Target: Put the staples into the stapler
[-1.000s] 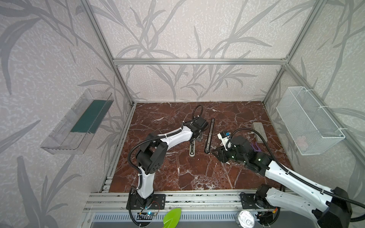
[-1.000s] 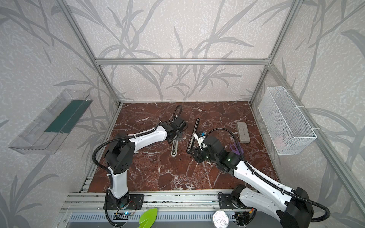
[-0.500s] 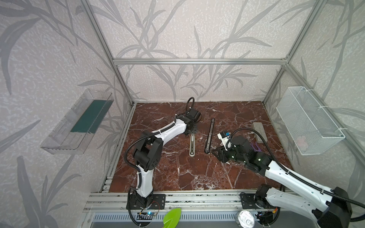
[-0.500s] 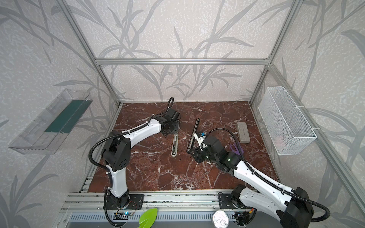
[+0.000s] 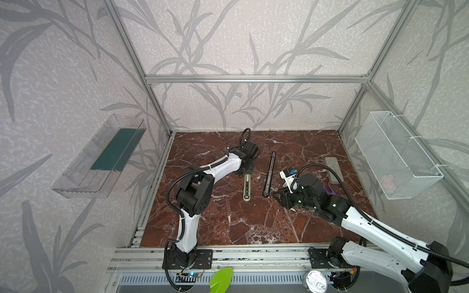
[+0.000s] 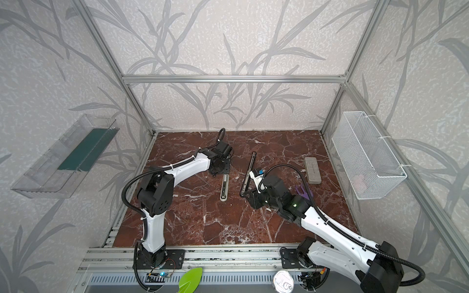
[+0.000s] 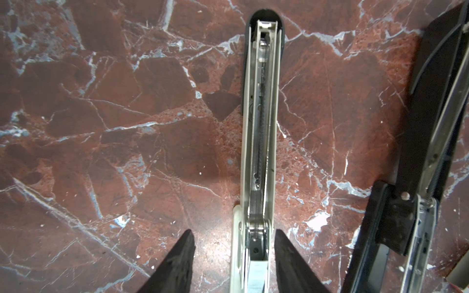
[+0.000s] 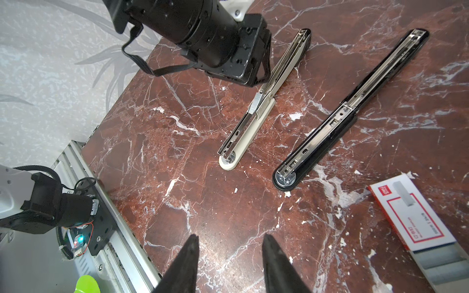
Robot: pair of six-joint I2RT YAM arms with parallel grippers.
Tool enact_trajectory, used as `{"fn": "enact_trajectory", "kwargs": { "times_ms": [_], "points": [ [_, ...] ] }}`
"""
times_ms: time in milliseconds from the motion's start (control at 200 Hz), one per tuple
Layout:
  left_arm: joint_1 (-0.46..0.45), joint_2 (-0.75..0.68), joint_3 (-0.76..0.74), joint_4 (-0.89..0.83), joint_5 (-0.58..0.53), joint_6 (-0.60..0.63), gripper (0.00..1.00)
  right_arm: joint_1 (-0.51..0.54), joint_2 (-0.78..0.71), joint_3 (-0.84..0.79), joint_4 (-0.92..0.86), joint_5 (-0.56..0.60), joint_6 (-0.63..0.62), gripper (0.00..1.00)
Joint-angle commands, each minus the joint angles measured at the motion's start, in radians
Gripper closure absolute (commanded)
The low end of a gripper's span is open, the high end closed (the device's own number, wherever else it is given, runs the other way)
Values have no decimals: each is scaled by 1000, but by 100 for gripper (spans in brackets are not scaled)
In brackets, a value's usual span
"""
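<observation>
Two staplers are lying opened flat near the middle of the surface (image 5: 228, 223): one cream stapler (image 5: 246, 186) and one black stapler (image 5: 269, 175). They are lying side by side but apart, each running from the back edge toward the front edge. One box of staples (image 8: 411, 215) is lying flat just beside the black stapler's front end, on the side toward the right edge. Its grey inner tray (image 8: 441, 261) is standing partly drawn out and is being cut off by the frame in the right wrist view. In both top views the right arm is hiding most of the box. One grey block (image 5: 333, 166) is lying near the right edge. One purple item (image 5: 328, 189) is showing only in part behind the right arm, and its kind cannot be told. The left gripper (image 7: 233, 232) is straddling the cream stapler's hinge with its fingers (image 7: 182, 261) released, one just beside the stapler and one apart from it. The right gripper (image 8: 230, 237) is hovering over bare surface with fingers spread, grasping nothing.
</observation>
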Motion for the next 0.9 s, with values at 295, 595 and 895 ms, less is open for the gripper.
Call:
{"fn": "enact_trajectory", "kwargs": {
  "times_ms": [295, 595, 895],
  "points": [
    [11, 51, 8, -17, -29, 2, 49, 6, -24, 35, -19, 14, -9, 57],
    [11, 39, -25, -1, -6, -9, 53, 6, -27, 29, -19, 20, -8, 57],
    [5, 6, -70, 6, 2, -11, 55, 6, -24, 23, -10, 17, -3, 57]
  ]
}}
